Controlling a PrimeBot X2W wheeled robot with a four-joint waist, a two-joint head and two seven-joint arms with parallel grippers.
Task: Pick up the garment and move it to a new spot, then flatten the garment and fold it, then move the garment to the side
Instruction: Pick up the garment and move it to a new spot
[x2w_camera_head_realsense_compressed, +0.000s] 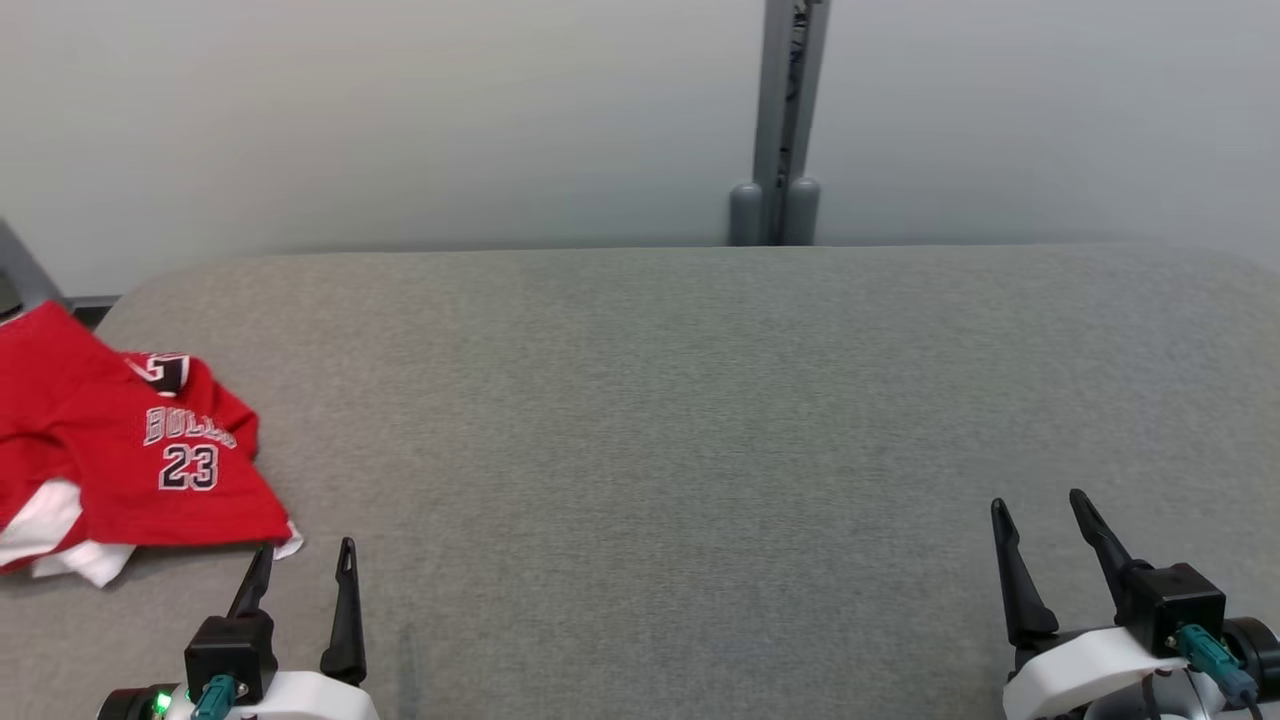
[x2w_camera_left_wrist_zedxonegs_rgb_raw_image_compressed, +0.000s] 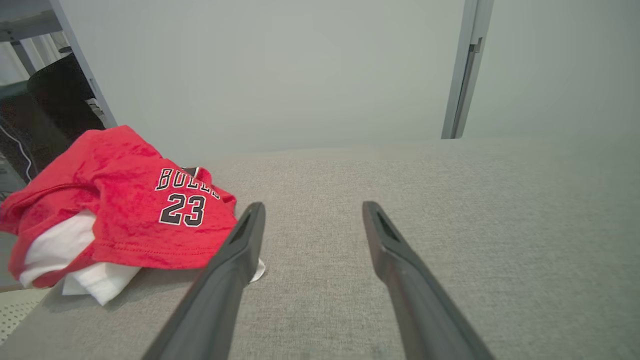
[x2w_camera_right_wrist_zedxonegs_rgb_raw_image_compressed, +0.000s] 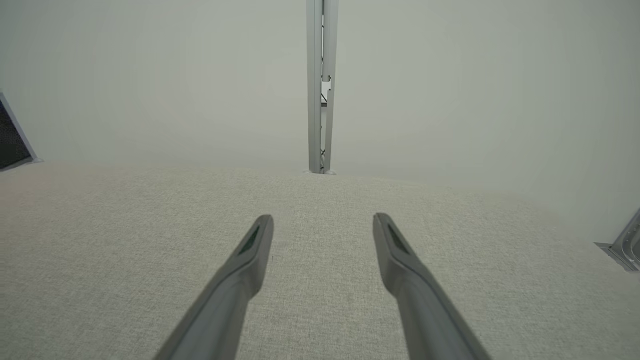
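Observation:
The garment (x2w_camera_head_realsense_compressed: 120, 440) is a red jersey with "BULLS 23" lettering and white lining, lying crumpled at the far left edge of the grey fabric table (x2w_camera_head_realsense_compressed: 680, 420). In the left wrist view the garment (x2w_camera_left_wrist_zedxonegs_rgb_raw_image_compressed: 120, 210) lies just left of my fingers. My left gripper (x2w_camera_head_realsense_compressed: 305, 560) stands open at the lower left, its tips just short of the jersey's near corner, holding nothing. My left gripper (x2w_camera_left_wrist_zedxonegs_rgb_raw_image_compressed: 312, 210) shows bare cloth between its fingers. My right gripper (x2w_camera_head_realsense_compressed: 1040, 510) stands open at the lower right, far from the jersey. My right gripper (x2w_camera_right_wrist_zedxonegs_rgb_raw_image_compressed: 322, 222) holds nothing.
A pale wall rises behind the table, with a grey vertical post (x2w_camera_head_realsense_compressed: 785, 120) at the back middle. Dark furniture (x2w_camera_left_wrist_zedxonegs_rgb_raw_image_compressed: 45, 110) stands beyond the table's left end. The jersey hangs partly over the table's left edge.

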